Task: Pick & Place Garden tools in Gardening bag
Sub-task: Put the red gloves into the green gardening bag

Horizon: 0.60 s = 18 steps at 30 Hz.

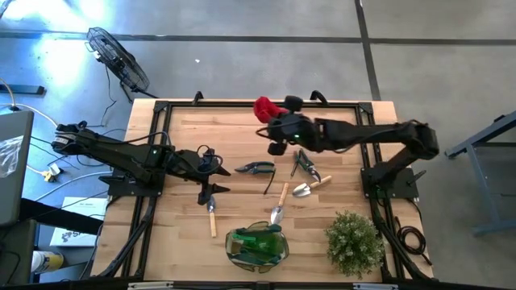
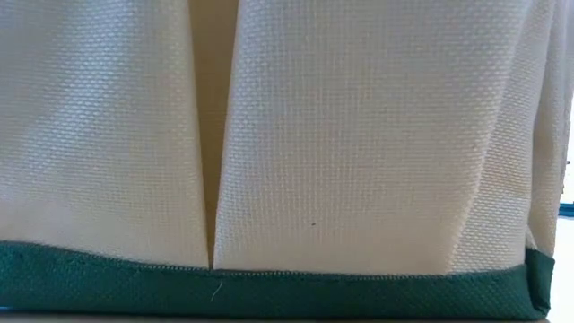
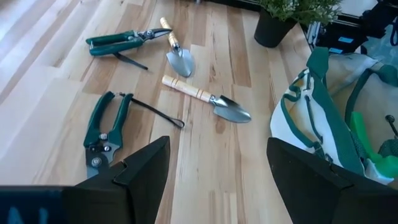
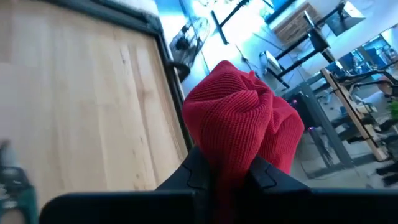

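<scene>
Left end effector [image 1: 211,163] is held well above the bench [image 1: 185,234] on its left side, fingers spread wide, nothing in them. Just beside it lie green-handled pruning shears [image 1: 255,168]; a wooden-handled trowel [image 1: 211,216] lies nearer the front edge. Mid-bench, two more trowels [image 1: 280,206] and a second pair of shears [image 1: 305,165]. The gardening bag [image 1: 257,245] stands at the front edge, a potted plant [image 1: 354,242] to its right. Right end effector [image 4: 233,171], up near the back edge, is clamped on the red glove [image 4: 239,121], apparently lifted off the wood.
</scene>
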Available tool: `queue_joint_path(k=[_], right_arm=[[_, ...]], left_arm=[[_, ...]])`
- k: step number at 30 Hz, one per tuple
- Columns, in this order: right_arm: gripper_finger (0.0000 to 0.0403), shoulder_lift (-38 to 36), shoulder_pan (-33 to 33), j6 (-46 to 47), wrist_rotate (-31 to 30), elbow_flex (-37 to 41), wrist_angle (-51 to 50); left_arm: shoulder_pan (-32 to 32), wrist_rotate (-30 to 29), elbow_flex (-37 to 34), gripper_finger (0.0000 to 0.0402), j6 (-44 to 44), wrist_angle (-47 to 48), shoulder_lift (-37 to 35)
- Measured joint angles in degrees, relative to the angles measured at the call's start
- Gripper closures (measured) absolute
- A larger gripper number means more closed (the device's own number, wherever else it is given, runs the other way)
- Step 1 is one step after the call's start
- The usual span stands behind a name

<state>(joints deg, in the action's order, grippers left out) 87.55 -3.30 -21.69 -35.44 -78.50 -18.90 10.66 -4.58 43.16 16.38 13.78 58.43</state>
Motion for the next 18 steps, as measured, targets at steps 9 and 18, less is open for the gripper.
queue_joint_path(k=[9,18], right_arm=[[0.0378,-10.53,4.82,5.94,3.47,0.00,-7.02],[0.0378,-16.68,12.46,12.66,3.90,0.00,-12.95]], left_arm=[[0.00,0.07,0.00,0.0142,1.49,0.06,0.00],[0.00,0.00,0.00,0.0142,1.77,0.00,0.00]])
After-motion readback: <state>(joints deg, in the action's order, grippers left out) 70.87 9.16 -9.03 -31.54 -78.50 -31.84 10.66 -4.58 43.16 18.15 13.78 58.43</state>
